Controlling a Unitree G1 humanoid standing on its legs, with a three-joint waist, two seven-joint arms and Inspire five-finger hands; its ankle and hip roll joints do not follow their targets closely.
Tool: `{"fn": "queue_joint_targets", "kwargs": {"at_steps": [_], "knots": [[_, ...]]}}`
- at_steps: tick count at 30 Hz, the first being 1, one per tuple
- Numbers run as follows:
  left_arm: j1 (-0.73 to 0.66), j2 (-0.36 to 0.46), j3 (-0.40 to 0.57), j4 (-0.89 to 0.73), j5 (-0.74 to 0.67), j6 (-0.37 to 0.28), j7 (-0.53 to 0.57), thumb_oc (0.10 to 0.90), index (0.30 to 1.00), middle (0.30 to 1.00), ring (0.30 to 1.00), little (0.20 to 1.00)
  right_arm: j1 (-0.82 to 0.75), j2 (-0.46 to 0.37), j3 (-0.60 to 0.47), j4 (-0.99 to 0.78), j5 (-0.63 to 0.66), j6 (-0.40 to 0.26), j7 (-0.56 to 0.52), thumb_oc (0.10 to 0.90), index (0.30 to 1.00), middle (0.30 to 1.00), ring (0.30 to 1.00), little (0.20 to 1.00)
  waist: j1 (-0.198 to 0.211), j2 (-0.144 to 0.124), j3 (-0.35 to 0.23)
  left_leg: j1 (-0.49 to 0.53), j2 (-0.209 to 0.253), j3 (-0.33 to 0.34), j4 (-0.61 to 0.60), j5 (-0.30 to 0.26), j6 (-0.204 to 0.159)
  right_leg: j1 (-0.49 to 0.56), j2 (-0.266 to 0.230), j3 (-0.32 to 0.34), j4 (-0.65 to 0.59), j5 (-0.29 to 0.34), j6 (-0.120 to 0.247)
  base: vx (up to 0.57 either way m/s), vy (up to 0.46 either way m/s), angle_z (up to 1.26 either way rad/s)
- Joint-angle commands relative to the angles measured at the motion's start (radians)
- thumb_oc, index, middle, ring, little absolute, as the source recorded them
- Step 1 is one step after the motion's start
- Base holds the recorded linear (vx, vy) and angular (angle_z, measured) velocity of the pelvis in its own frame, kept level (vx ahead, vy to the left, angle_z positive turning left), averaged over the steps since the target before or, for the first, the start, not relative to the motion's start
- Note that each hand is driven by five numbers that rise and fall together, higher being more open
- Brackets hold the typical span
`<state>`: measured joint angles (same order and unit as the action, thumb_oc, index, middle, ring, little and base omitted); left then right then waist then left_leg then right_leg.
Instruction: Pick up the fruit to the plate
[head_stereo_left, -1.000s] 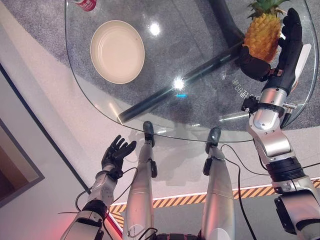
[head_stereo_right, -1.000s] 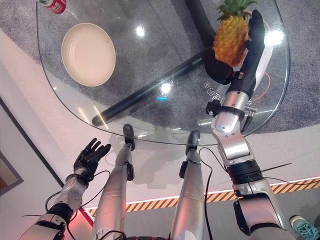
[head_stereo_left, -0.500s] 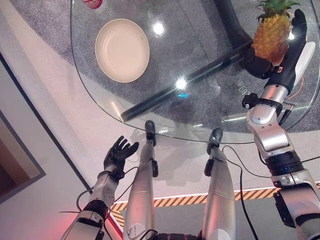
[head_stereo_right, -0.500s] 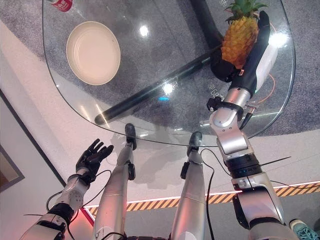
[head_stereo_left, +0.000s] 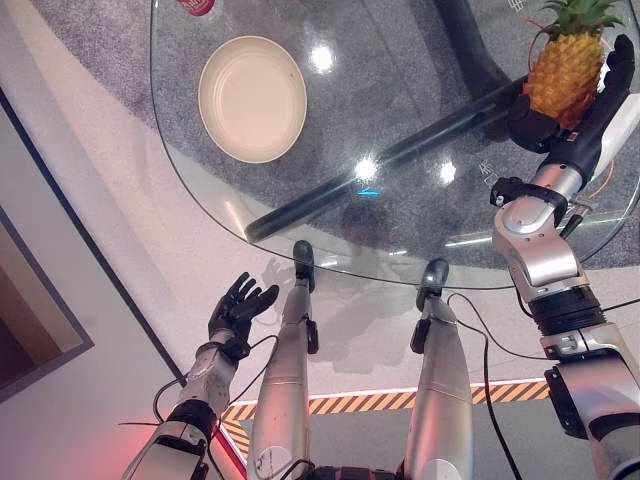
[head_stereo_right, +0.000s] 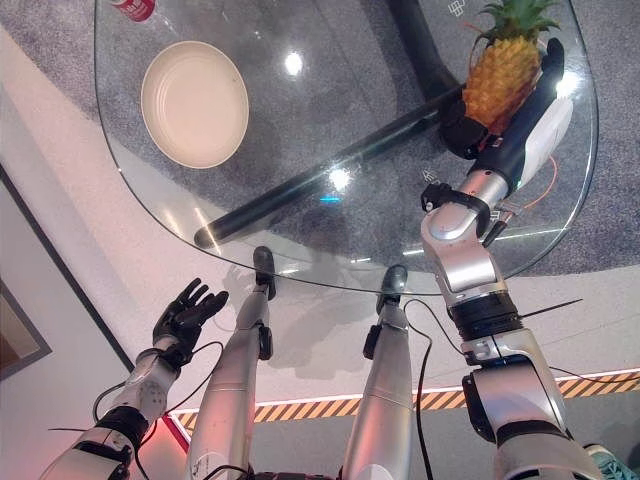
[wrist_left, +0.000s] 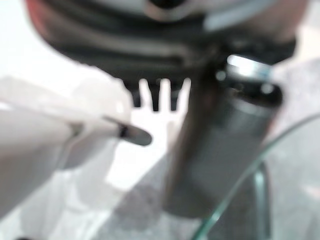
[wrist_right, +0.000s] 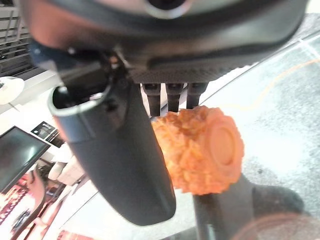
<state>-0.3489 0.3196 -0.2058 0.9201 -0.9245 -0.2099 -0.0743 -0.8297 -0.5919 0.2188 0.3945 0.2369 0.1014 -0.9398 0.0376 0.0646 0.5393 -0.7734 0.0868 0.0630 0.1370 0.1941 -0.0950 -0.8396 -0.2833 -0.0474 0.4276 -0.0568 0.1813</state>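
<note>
A yellow-orange pineapple (head_stereo_left: 566, 72) with a green crown lies on its side at the far right of the glass table (head_stereo_left: 300, 225). My right hand (head_stereo_left: 592, 125) is open around it: the fingers (head_stereo_left: 620, 68) run up its right side and the thumb (wrist_right: 120, 165) is at its other side. The right wrist view shows the pineapple (wrist_right: 200, 150) from its base, between the open thumb and fingers. An empty cream plate (head_stereo_left: 252, 98) lies at the far left of the table. My left hand (head_stereo_left: 238, 305) hangs below the table's near edge at the lower left, fingers spread.
A red can (head_stereo_left: 200, 6) stands at the far edge just beyond the plate. A dark beam (head_stereo_left: 400, 155) of the table's frame runs diagonally under the glass between plate and pineapple. A black-and-orange striped line (head_stereo_left: 370, 400) marks the floor near me.
The camera has shifted. My right hand and the pineapple have edged a little farther right, away from the plate. The left hand has stayed where it was.
</note>
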Motion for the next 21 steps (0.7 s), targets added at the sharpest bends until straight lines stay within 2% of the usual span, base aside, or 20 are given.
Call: {"fn": "queue_joint_targets", "kwargs": {"at_steps": [1,15,21], "knots": [[0.03,0.011,-0.026,0.013,0.006,-0.02,0.012,0.8,0.9,0.9,0.9,0.9,-0.068,-0.069,-0.016,-0.004,0.008,-0.05,-0.078,0.8,0.9,0.9,0.9,0.9,-0.003,0.042,-0.019,-0.023,0.034,-0.055,0.112,-0.108,-0.018,0.01,-0.011,-0.066,-0.129,0.141,-0.011,0.0,0.0,0.0],[0.022,0.026,-0.038,0.017,-0.002,-0.011,0.003,0.8,0.9,0.9,0.9,0.9,-0.087,-0.079,-0.005,0.136,0.136,-0.045,-0.02,0.8,0.9,0.9,0.9,0.9,0.002,0.043,-0.019,-0.027,0.033,-0.057,0.119,-0.11,-0.017,0.007,-0.009,-0.07,-0.121,0.14,-0.014,0.0,0.0,0.0],[0.024,0.029,-0.042,0.011,0.006,-0.014,0.008,0.8,0.9,0.9,0.9,0.9,-0.087,-0.079,-0.008,0.158,0.147,-0.061,-0.006,0.8,0.9,0.9,0.9,0.9,0.004,0.04,-0.019,-0.032,0.034,-0.059,0.122,-0.112,-0.018,0.004,-0.007,-0.071,-0.12,0.139,-0.015,0.0,0.0,0.0]]}}
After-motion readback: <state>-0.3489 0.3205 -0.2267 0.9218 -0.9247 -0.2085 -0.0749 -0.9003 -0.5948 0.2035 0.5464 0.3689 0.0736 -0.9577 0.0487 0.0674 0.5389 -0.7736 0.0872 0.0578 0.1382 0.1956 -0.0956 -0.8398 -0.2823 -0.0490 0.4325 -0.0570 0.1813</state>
